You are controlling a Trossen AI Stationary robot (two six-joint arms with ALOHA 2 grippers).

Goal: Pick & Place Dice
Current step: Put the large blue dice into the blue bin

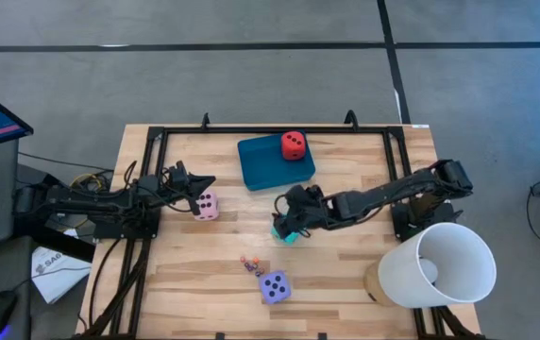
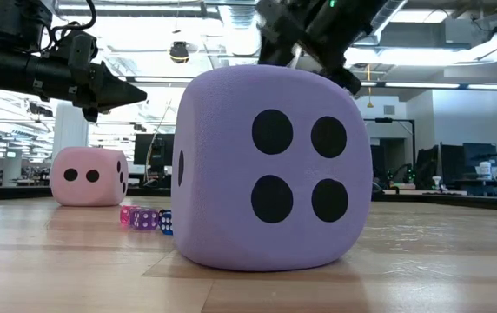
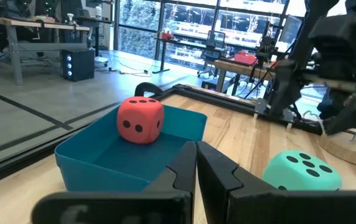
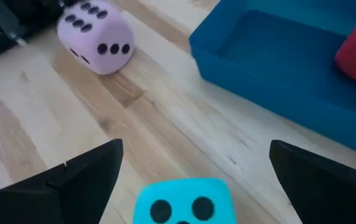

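Observation:
The red die (image 1: 294, 144) sits in the teal tray (image 1: 262, 165) at the table's far middle. The pink die (image 1: 206, 204) rests on the wood left of centre; my left gripper (image 1: 202, 183), shut, hovers just above it (image 2: 135, 91). The turquoise die (image 1: 286, 234) lies mid-table under my right gripper (image 1: 287, 225). In the right wrist view that gripper (image 4: 195, 149) is open wide, with the turquoise die (image 4: 184, 202) between its fingers and a gap on either side. The purple die (image 1: 274, 286) rests near the near edge.
A few tiny dice (image 1: 249, 264) lie beside the purple die. A large white cone-shaped shade (image 1: 440, 264) stands at the near right corner. A black frame (image 1: 157, 132) borders the table. Bare wood lies between the pink die and the tray.

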